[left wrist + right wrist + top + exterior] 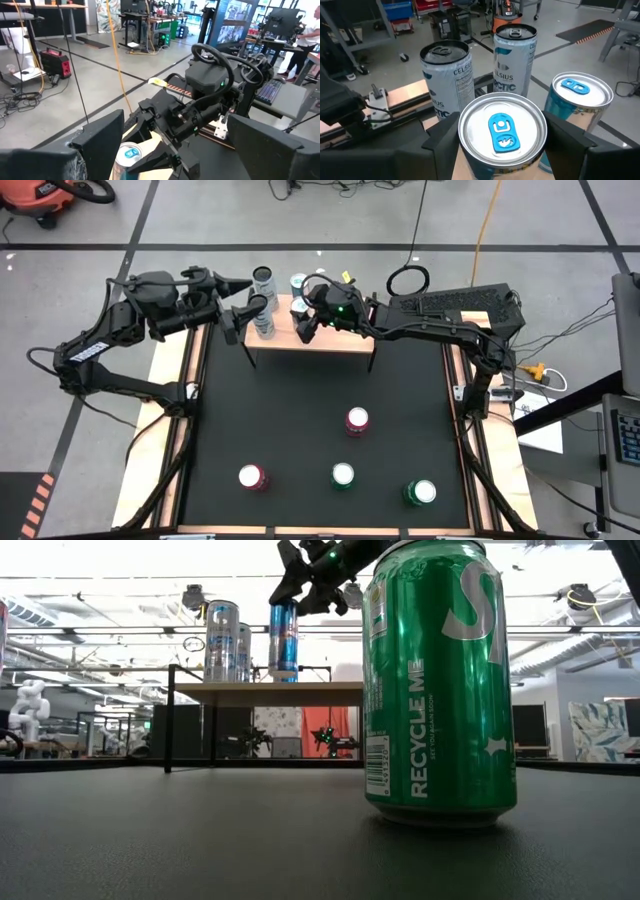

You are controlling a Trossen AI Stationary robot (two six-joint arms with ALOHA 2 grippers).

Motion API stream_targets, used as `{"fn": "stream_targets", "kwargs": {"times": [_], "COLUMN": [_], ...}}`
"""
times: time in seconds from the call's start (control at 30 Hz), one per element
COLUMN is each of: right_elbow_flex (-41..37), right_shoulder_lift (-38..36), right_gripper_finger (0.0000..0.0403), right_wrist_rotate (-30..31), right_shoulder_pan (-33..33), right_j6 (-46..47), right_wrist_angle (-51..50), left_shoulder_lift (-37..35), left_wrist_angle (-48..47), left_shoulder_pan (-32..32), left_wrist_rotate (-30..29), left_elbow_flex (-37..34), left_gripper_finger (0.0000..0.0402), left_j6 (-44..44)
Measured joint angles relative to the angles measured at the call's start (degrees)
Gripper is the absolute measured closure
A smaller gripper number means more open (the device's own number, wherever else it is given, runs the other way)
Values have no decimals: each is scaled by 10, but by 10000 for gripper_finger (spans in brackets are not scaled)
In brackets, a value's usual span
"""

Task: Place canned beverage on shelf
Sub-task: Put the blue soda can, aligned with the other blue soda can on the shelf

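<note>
1. Right gripper [300, 319] at upper centre of the high view, over the shelf [340, 333], fingers closed against the sides of a blue-tabbed can [502, 135]. Filling the lower middle of the right wrist view, that can, a dark finger on each flank — held upright so its base can meet the board flat.
2. Same can in the low view at top centre, a slim blue can hanging from the gripper with its base just over the light-wood board; contact with the board impossible to tell from here.
3. Already up there: two tall Celsius cans [451, 77] in the upper half of the right wrist view, and a second blue-tabbed can [580, 102] at its right edge. Held can crowded close among them — probably to keep a tidy row on a narrow board.
4. Left gripper [240, 302] at upper left of the high view, fingers spread wide apart, nothing between them, hovering beside the shelf's left end near the Celsius cans. Seemingly waiting clear of the right arm.
5. Yet to go, in the lower half of the high view: two pink-topped cans [357, 420] and two green cans [419, 493] standing on the black mat [300, 410].
6. Judged step: lowering and release. Risk: a nudge to the neighbours on opening.
</note>
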Motion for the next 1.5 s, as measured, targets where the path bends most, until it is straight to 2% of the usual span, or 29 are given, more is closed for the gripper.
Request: {"fn": "stream_targets", "kwargs": {"times": [1.5], "right_elbow_flex": [0], "right_shoulder_lift": [7], "right_gripper_finger": [181], "right_wrist_rotate": [-2], "right_shoulder_pan": [0], "right_j6": [43], "right_wrist_angle": [-12], "left_shoulder_lift": [0], "left_wrist_angle": [-7], "left_shoulder_pan": [-4], "left_wrist_rotate": [0], "left_elbow_flex": [0], "left_gripper_finger": [43], "left_j6": [0]}}
